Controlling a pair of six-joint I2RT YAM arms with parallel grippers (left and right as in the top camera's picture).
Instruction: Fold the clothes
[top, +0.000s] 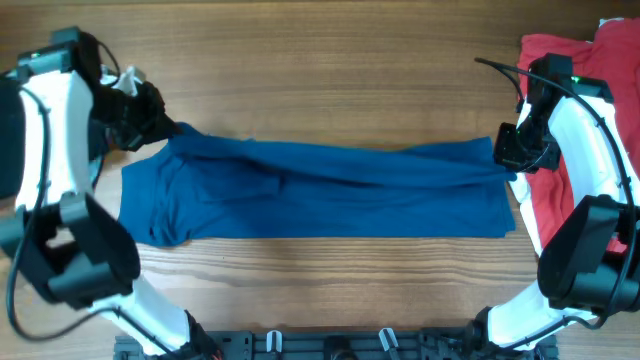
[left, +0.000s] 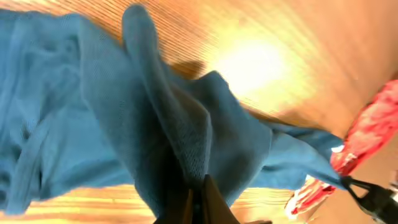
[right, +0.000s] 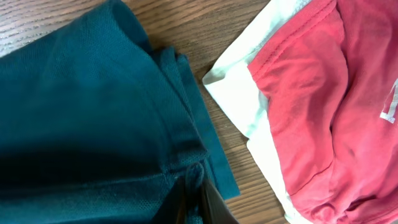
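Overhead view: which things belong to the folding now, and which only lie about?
Job in hand: blue shirt, pinched at both ends by left fingers and right fingers.
Lying about: red shirt, white cloth under it.

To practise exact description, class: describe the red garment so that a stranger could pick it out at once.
Start at the wooden table and follow the long blue shirt stretched across its middle to its right end. Just beyond, at the table's right edge, lies the red shirt, loosely bunched. It is the only red cloth there, with white along its edge.
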